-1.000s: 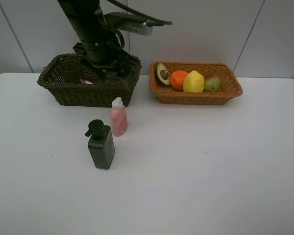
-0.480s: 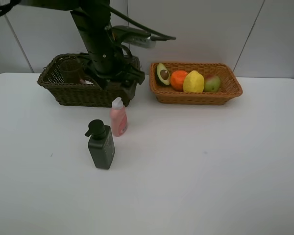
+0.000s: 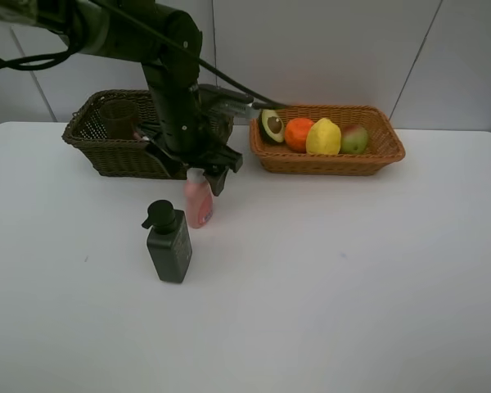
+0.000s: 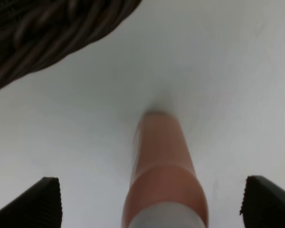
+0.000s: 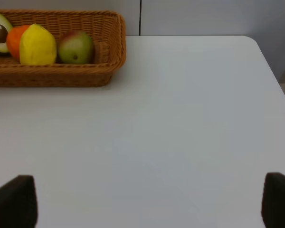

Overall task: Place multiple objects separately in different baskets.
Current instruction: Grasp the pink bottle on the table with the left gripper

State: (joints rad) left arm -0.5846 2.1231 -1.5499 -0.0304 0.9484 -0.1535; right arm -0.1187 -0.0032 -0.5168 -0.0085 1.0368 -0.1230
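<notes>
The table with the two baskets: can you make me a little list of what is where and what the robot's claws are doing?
light basket: holds halved avocado, orange, lemon, mango
dark basket: holds a translucent cup
on the table: small pink bottle, dark green pump bottle, both upright
left gripper: open, right above the pink bottle, jaws either side of it
right gripper: open, over bare table, holding nothing

The left gripper (image 3: 203, 173), jaws spread, hangs over the small pink bottle (image 3: 199, 201), with the dark green pump bottle (image 3: 168, 243) at its seven o'clock.
</notes>
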